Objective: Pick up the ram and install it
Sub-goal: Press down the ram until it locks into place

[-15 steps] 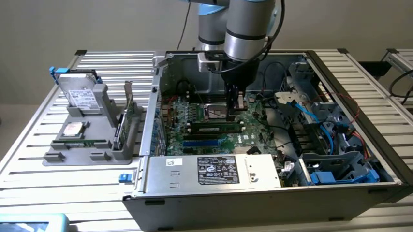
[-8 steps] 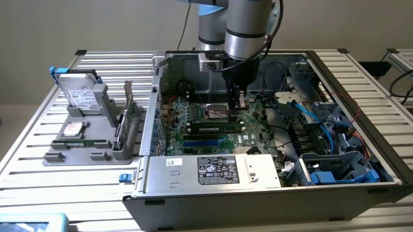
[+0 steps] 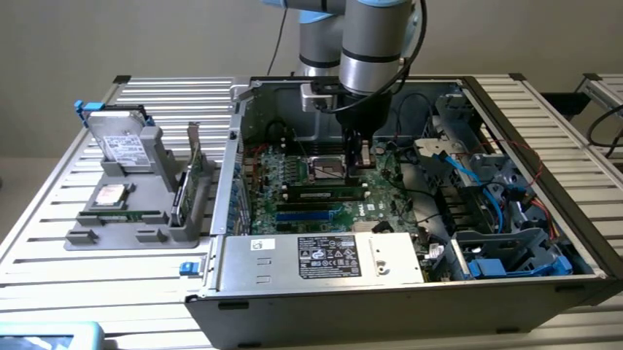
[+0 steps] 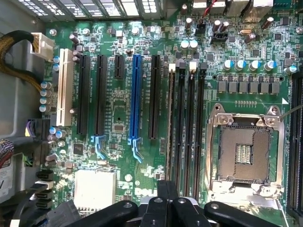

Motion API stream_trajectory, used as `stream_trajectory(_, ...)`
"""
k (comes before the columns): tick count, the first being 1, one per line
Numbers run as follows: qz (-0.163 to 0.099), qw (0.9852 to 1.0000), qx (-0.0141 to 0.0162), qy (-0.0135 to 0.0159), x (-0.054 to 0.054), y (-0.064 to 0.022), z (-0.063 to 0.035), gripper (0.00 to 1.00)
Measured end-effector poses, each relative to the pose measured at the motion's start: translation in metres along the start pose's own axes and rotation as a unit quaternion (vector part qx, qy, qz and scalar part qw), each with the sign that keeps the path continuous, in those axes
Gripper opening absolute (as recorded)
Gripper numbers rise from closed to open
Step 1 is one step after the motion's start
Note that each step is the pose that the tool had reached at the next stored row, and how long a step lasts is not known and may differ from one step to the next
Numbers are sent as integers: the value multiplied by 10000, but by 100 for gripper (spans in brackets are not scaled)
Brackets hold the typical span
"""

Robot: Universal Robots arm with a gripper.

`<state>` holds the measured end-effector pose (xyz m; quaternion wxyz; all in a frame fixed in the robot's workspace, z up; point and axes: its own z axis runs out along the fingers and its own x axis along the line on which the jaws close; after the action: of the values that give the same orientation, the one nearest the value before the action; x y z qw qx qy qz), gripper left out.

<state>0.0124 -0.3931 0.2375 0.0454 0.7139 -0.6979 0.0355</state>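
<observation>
Slatted metal tabletop point(image 3: 545, 117) is occupied by an open computer case point(image 3: 409, 292), where the gripper point(image 3: 357, 162), jaws together, is poised above the seated ram point(image 3: 326, 195).

The slim, long green circuit-board strip with a row of dark chips, the ram point(image 3: 326, 194), stands on edge in 1 of the black slots beside the silver processor socket point(image 3: 326, 171), parallel to that socket's near side. From above, its thin top edge point(image 4: 169, 142) shows in the slot farthest from the socket.
</observation>
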Motion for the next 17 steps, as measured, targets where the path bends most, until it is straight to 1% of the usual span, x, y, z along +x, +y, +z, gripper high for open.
stream_trajectory(1,4,10000,3,-15,-1,0,7,11)
stream_trajectory(2,10,10000,3,-19,-2,0,14,11)
stream_trajectory(5,32,10000,3,-18,-3,-1,24,11)
stream_trajectory(12,88,10000,24,-18,-5,-1,44,11)
stream_trajectory(17,91,10000,25,-18,-5,2,55,11)
